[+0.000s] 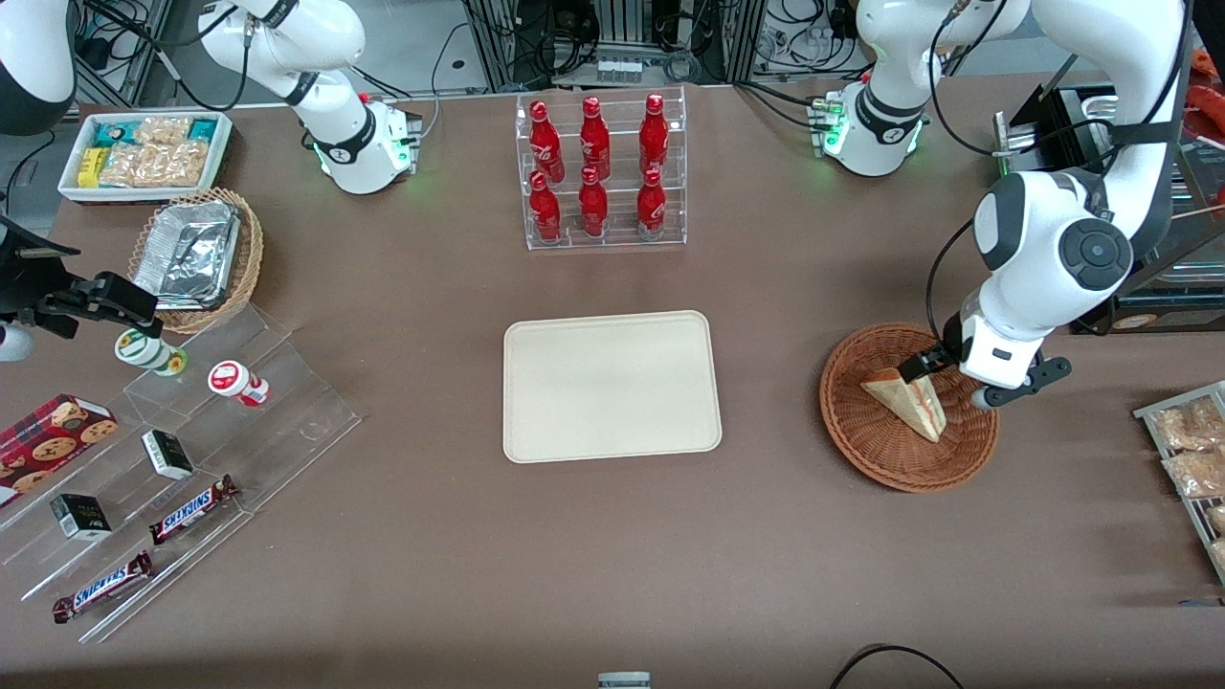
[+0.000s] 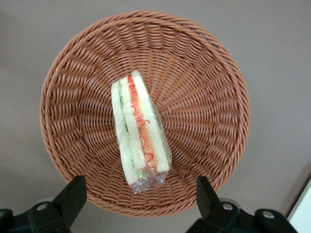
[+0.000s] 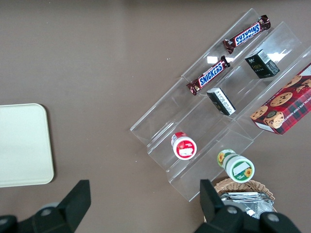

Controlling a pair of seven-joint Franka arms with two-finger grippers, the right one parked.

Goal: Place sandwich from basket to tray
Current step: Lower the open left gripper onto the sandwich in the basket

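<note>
The task has barely begun — the sandwich (image 2: 139,136) lies in the basket (image 1: 866,435), untouched, and the tray (image 1: 611,386) on the counter (image 1: 612,555) holds nothing. The gripper (image 2: 141,196) hovers above the basket with its fingers (image 2: 73,194) spread wide, gripping nothing. The wedge's long axis runs across the basket — the tip nearer the front camera, layered edges facing up.
</note>
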